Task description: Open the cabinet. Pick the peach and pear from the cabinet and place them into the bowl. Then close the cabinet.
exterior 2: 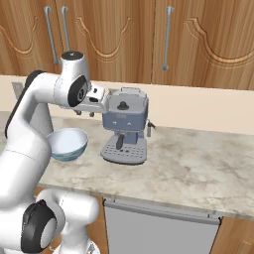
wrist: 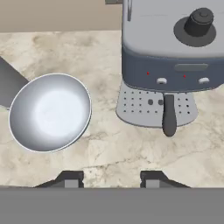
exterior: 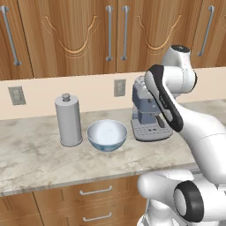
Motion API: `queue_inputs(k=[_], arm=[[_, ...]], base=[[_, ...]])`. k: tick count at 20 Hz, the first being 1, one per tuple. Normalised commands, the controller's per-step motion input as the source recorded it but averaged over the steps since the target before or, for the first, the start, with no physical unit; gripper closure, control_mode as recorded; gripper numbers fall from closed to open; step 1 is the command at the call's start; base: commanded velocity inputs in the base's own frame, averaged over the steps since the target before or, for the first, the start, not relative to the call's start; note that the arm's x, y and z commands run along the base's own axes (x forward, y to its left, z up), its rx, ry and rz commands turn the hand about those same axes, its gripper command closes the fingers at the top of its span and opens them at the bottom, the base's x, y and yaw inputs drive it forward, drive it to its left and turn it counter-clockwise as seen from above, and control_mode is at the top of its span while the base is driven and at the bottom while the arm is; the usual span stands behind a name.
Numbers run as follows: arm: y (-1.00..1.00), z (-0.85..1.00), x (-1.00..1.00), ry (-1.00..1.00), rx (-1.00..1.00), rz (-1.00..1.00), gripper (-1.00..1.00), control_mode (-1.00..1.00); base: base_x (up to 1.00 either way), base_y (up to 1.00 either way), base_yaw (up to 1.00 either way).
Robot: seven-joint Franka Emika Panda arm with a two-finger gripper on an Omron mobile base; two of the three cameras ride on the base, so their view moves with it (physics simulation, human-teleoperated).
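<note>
With the cabinet (exterior: pixel 117 35) shut at 12 o'clock above the bowl (exterior: pixel 107 135) on the tabletop (exterior: pixel 39 159), the tool (wrist: pixel 109 179), its 2 fingers seen apart and empty, is best raised squarely to 1 handle (exterior: pixel 125 33).

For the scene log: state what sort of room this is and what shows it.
A kitchen, rendered: a marble-look counter carrying a coffee machine and a bowl, under wooden wall cabinets with silver bar handles.

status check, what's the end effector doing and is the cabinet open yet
End effector open, empty, above counter. Cabinet shut; bowl empty. Coffee machine stands beside bowl.
</note>
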Motion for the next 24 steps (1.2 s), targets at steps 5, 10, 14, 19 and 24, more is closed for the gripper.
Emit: queue_inputs(k=[5,10,14,19,24], arm=[[0.06,0.07,-0.12,-0.12,-0.01,0.04,-1.00,-1.00],[0.16,0.46,-0.29,-0.51,-0.10,0.14,-1.00,-1.00],[0.18,0.58,-0.22,-0.57,-0.06,0.08,-1.00,-1.00],[0.21,0.45,-0.09,-0.52,0.00,0.05,-1.00,-1.00],[0.09,0.38,-0.12,-0.44,0.03,0.00,-1.00,-1.00]], base=[[0.00,0.00,0.00],[0.00,0.00,0.00],[0.00,0.00,0.00],[0.00,0.00,0.00],[0.00,0.00,0.00]])
